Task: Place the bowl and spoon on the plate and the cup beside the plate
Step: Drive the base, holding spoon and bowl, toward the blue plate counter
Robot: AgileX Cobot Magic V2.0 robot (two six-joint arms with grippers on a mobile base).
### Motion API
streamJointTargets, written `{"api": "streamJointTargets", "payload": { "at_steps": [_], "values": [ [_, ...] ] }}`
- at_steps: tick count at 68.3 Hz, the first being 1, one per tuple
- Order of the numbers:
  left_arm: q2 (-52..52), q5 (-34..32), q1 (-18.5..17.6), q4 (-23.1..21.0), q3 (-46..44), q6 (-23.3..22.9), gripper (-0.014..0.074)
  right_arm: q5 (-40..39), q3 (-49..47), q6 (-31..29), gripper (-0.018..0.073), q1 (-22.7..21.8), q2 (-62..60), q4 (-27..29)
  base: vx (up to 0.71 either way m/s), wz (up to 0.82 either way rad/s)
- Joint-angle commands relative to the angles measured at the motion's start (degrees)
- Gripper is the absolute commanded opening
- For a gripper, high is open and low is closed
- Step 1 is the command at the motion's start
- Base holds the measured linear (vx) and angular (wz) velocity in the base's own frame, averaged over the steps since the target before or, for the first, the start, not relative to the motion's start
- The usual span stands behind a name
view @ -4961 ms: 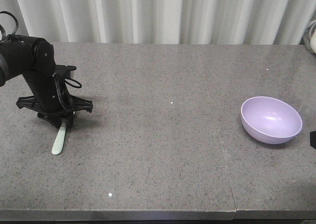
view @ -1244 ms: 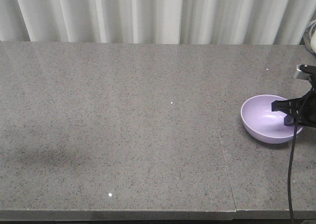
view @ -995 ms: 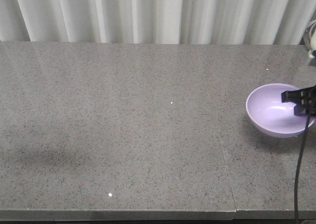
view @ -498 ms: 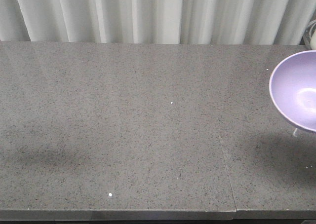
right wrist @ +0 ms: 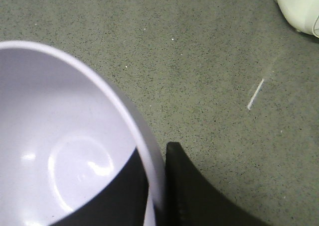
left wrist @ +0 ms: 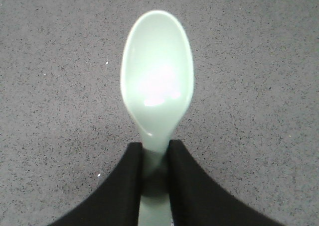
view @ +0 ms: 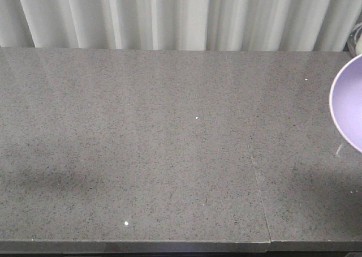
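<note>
Bowl [right wrist: 60, 136] hangs rim-clamped in the right gripper [right wrist: 152, 186], spoon [left wrist: 157, 86] pinched in the left gripper [left wrist: 155, 154]; next, both need the unseen plate

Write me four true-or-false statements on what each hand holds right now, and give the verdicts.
1. The left hand is shut on the handle of the spoon. True.
2. The spoon lies inside the bowl. False: the spoon is held over the bare table, with its scoop facing up. The bowl is in the other hand.
3. The right hand grips the bowl's rim from inside and outside. True.
4. In the front view the bowl sits in the middle of the table. False: it shows only at the right edge, cut off by the frame.
</note>
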Motion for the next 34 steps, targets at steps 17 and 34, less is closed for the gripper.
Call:
{"api": "streamJointTargets", "payload": {
  "at_steps": [17, 34],
  "values": [
    [-1.36, -2.54, -0.3, -0.21, -1.47, -0.18, -0.0006, -3.29, -1.44, -0.47, -0.0006, -0.16, -0.25, 0.43, 0.0, 0.0],
    [-1.36, -2.54, -0.3, -0.21, -1.47, -0.18, -0.0006, -3.29, -1.44, -0.47, -0.0006, -0.16, -0.25, 0.43, 0.0, 0.0]
  ]
}}
